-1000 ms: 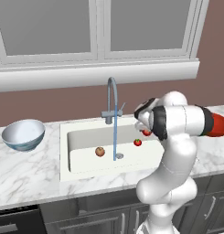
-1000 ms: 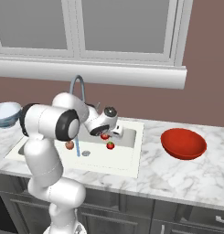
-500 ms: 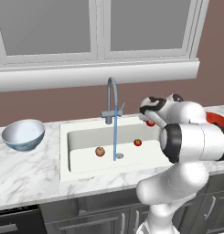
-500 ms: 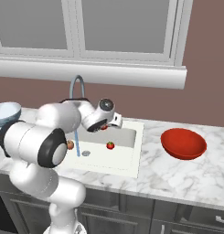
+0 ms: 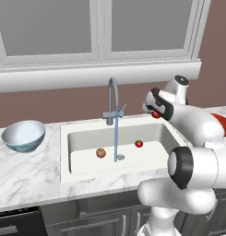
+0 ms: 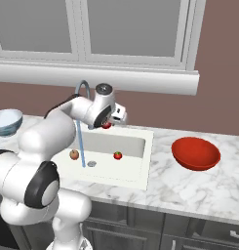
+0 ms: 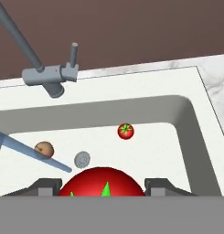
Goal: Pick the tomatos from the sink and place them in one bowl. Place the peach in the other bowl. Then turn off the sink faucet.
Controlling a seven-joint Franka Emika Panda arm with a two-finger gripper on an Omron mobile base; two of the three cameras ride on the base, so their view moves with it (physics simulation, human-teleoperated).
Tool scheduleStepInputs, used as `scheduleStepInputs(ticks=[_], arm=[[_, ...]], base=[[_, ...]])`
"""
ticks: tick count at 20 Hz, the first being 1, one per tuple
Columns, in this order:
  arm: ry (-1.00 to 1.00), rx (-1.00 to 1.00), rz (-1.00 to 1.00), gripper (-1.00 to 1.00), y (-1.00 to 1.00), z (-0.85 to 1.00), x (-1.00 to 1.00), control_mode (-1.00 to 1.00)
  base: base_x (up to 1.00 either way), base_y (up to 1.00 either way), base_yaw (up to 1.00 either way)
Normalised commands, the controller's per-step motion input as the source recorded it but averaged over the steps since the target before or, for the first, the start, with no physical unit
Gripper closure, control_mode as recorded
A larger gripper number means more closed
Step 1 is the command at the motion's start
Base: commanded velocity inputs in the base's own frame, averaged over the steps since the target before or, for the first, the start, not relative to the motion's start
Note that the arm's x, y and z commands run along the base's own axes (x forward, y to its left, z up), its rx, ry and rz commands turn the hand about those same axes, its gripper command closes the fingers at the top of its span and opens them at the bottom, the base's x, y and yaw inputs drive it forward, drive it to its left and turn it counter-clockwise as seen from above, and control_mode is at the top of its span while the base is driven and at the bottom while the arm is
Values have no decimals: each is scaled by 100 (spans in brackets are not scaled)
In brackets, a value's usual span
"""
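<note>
We see a tabletop (image 5: 31,179) of white marble veined in grey, polished smooth, around a matt white sink (image 5: 86,159). The faucet (image 5: 113,99) looks like dull grey metal, as does the round drain (image 7: 82,159). The red bowl (image 6: 195,153) shines glossy; the other bowl (image 5: 23,135) is glazed white inside. Between the end effector (image 7: 103,186) fingers sits a smooth, shiny red tomato (image 7: 103,183).

The tool (image 5: 154,112) hung above the right rear corner of the sink (image 5: 77,162), closed on a tomato (image 5: 155,114). A second tomato (image 5: 139,144) and the peach (image 5: 101,152) lay apart on the basin floor, either side of the faucet's (image 5: 113,101) water stream. The white and pale blue bowl (image 5: 23,135) stood on the bench (image 5: 26,177), left of the sink.
</note>
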Motion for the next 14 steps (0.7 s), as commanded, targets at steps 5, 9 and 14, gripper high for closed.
scheduleStepInputs(ticks=[5, 9, 14], arm=[[19, -8, 0, 100, -20, 29, -33, -100], [1, -3, 0, 100, -39, 1, -18, -100], [-1, 0, 0, 100, -53, -1, -8, -100]], base=[[0, 0, 0], [0, 0, 0], [0, 0, 0]])
